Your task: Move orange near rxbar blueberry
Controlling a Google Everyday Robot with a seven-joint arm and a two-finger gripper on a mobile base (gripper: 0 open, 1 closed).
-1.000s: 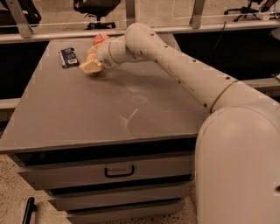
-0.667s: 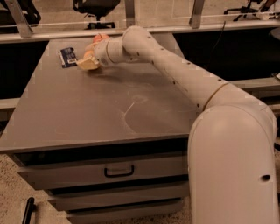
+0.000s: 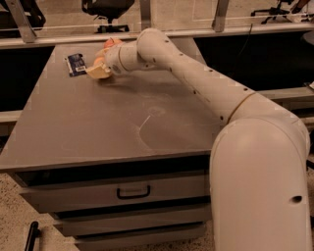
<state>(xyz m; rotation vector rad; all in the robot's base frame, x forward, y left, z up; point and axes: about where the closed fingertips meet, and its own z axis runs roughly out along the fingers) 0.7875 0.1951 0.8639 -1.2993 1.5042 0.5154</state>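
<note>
The rxbar blueberry (image 3: 76,64), a flat dark blue bar, lies at the far left of the grey table (image 3: 117,122). My gripper (image 3: 99,72) is low over the table just right of the bar, a small gap apart from it. Something orange-pink (image 3: 111,43) peeks out behind the wrist, and I cannot tell whether it is the orange or another fruit. The wrist hides most of it. The long white arm (image 3: 196,78) reaches in from the right.
The table has drawers (image 3: 132,191) on its front, with a dark handle. A rail and office chairs (image 3: 105,10) stand beyond the far edge. My white base (image 3: 265,186) fills the lower right.
The gripper has shifted a little to the left, closer to the blue bar. The bar has not moved.
</note>
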